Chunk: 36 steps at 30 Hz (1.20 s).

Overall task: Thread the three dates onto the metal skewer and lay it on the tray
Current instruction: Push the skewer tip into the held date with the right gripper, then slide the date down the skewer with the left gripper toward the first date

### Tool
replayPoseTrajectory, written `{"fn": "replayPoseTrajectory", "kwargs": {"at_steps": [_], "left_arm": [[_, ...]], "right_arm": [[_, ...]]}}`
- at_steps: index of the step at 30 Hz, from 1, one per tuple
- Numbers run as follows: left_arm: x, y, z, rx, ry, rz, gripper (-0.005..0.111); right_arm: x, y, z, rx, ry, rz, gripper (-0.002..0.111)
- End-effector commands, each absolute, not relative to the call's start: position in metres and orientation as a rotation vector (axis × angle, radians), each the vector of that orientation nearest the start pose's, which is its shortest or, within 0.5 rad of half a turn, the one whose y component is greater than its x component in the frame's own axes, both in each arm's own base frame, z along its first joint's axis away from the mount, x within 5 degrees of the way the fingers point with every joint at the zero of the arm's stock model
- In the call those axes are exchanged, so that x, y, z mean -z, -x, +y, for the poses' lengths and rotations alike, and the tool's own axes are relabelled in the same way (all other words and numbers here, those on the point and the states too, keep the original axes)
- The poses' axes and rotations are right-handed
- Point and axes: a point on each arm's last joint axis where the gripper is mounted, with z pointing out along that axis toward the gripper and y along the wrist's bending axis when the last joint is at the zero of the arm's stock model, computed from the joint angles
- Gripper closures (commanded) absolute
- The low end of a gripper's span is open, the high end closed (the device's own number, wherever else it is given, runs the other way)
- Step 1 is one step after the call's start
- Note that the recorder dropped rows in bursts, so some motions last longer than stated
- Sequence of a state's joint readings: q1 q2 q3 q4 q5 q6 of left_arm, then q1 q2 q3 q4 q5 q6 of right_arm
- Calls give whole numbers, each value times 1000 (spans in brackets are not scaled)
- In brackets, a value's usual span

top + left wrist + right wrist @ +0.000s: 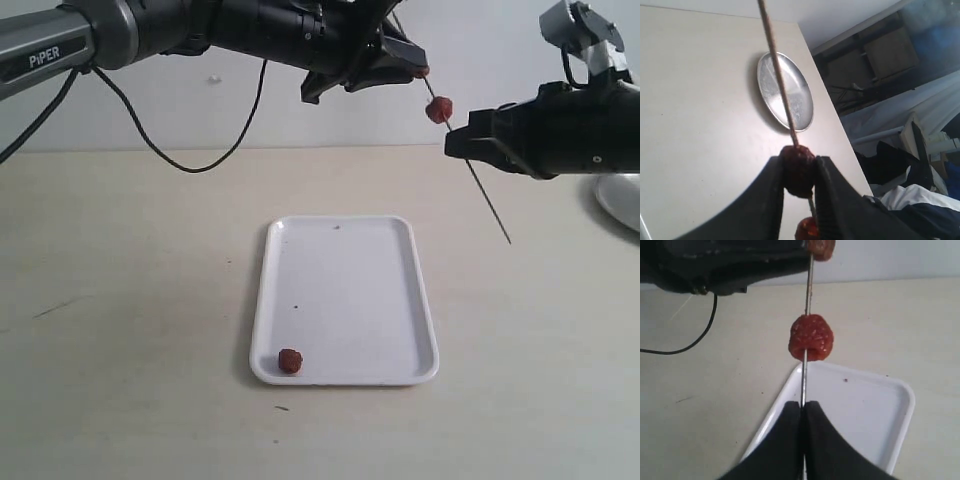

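Observation:
The metal skewer (487, 197) hangs slanted in the air above the table, behind the white tray (345, 300). My right gripper (452, 140) is shut on the skewer (804, 377) below a threaded date (439, 109). My left gripper (418, 66) is shut on a second date (798, 170), which the skewer (777, 75) passes through. The lower threaded date (811, 337) shows clearly in the right wrist view, and its edge (807, 230) in the left wrist view. A third date (290, 361) lies loose in the tray's near left corner.
A silvery round dish (622, 200) sits at the table's right edge; the left wrist view shows the dish (785, 92) near the table corner. A black cable (180, 160) droops from the left arm above the table.

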<state>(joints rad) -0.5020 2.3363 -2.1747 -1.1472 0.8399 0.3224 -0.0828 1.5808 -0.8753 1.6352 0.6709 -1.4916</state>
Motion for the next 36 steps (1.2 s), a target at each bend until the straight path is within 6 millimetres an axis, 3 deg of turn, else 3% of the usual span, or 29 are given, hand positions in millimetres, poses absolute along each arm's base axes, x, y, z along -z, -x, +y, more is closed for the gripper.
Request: {"fn": "replayPoseTrajectory", "kwargs": {"at_steps": [1, 17, 26, 36], "left_arm": [[-270, -426, -319, 1458, -450, 2278, 85], [-270, -419, -327, 1468, -491, 2277, 85], [-271, -420, -327, 1454, -501, 2262, 61], [-272, -419, -321, 1388, -625, 2242, 61]], "right_arm": [[-258, -328, 32, -786, 159, 2002, 108], [-263, -331, 31, -774, 153, 1957, 108], [-263, -331, 31, -774, 153, 1957, 108], [-256, -331, 26, -686, 152, 2023, 108]]}}
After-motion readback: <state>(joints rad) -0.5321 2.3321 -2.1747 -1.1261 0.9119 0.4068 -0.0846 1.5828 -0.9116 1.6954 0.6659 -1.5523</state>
